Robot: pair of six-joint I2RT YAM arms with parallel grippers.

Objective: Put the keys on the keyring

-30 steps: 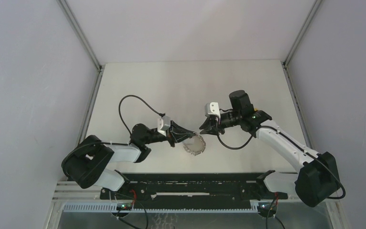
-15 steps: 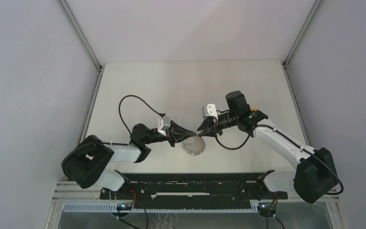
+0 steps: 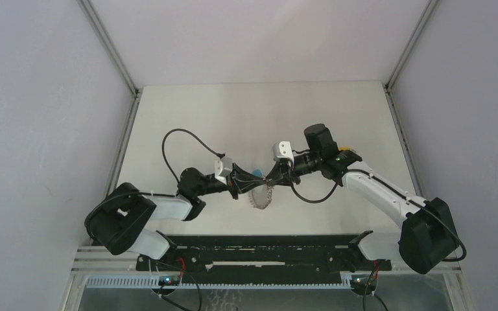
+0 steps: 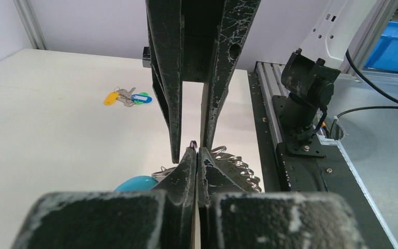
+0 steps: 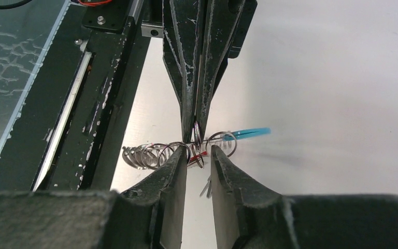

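presently the keyring [image 5: 150, 154] is held pinched in the closed left gripper [image 4: 197, 150]; the right gripper [image 5: 198, 157] is seen with jaws narrowly apart about the keyring's small rings, grip unconfirmed. yellow, blue and green keys [image 4: 127, 97] lie on the table [image 4: 41, 119], unthreaded.

The left tool [image 4: 197, 153] hides part of the keyring [image 4: 236, 164].

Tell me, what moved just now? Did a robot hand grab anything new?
The right gripper slid left toward the left gripper. Its fingertips are a little apart and now sit on either side of the keyring. Nothing new was grabbed or let go. The left gripper stayed where it was, still pinched shut on the keyring.
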